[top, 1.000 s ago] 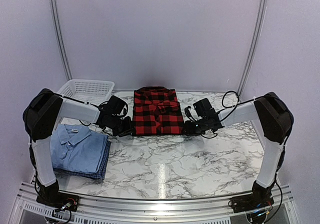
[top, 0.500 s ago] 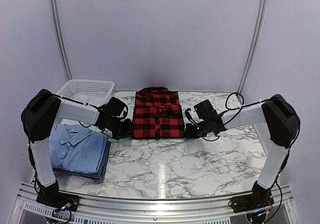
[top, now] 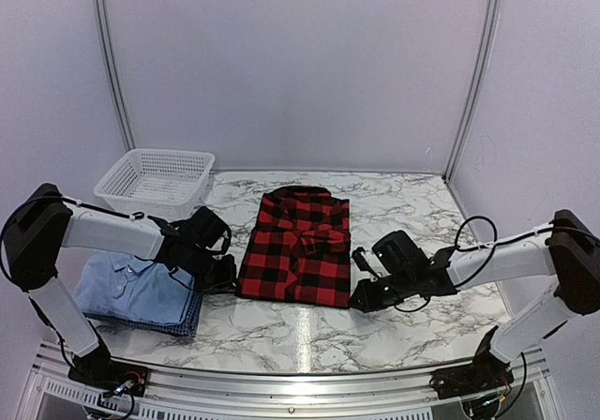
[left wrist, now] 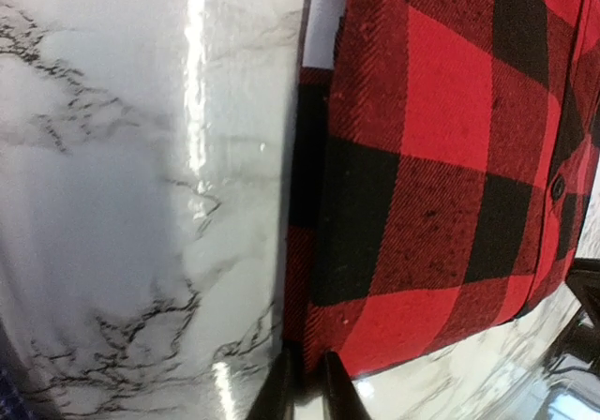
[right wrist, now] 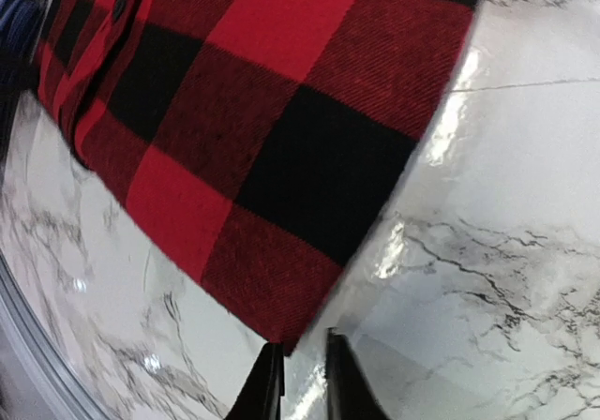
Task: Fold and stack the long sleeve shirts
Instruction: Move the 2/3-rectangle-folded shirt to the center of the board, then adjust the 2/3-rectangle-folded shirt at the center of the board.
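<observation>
The red-and-black plaid shirt point(top: 298, 247) lies folded flat in the middle of the marble table, collar to the far side. My left gripper point(top: 225, 277) is at its near left corner, and in the left wrist view point(left wrist: 305, 390) the jaws are opening at the plaid hem point(left wrist: 441, 157). My right gripper point(top: 361, 297) is at the near right corner, and in the right wrist view point(right wrist: 300, 373) its narrow jaws are slightly open at the tip of the plaid corner point(right wrist: 281, 157). The light blue collared shirt point(top: 127, 284) lies folded at the left on top of the blue checked one point(top: 190, 319).
A white mesh basket point(top: 155, 178) stands at the back left. The marble table point(top: 309, 336) has a metal rail along its near edge. The stack of blue shirts lies close to the left arm's forearm.
Both grippers have moved toward the near edge, and the plaid shirt has slid with them, from the back of the table to the middle.
</observation>
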Controlling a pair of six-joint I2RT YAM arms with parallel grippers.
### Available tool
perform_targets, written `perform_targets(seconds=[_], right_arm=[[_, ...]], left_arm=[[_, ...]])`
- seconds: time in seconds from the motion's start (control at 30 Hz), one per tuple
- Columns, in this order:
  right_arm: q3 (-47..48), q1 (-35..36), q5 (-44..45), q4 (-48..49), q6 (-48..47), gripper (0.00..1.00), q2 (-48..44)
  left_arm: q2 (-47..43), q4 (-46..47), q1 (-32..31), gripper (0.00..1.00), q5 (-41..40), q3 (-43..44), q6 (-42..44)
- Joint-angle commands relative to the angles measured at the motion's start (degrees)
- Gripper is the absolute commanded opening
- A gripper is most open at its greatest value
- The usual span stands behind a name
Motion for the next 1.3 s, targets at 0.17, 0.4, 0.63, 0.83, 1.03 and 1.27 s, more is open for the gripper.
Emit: perform_targets(seconds=[0.17, 0.4, 0.63, 0.83, 1.03, 1.27], right_arm=[[2.9, -1.4, 9.5, -9.7, -2.2, 0.41, -10.3], [6.3, -7.7, 12.4, -3.2, -11.4, 0.36, -5.7], [10.7, -7.6, 15.1, 6.7, -18.0, 0.34, 5.5], [13.9, -6.9, 18.3, 9.4, -20.6, 0.37, 11.0], [15.0, -6.8, 18.9, 11.3, -21.5, 0.37, 14.5], [16.5, -5.5, 21.5, 11.8, -22.5, 0.36, 17.3]], left_arm=[[-6.7, -13.0, -0.9, 0.45, -8.1, 2.7, 3.5], [-6.9, -18.6, -3.5, 0.47, -15.0, 12.1, 6.3], [3.3, -16.1, -9.7, 0.44, -11.2, 24.9, 9.3], [14.9, -12.9, -14.2, 0.42, -6.7, 37.6, 10.2], [24.2, -8.5, -16.1, 0.4, -1.9, 42.5, 8.9], [27.8, -7.3, -16.9, 0.38, -0.5, 42.3, 8.1]])
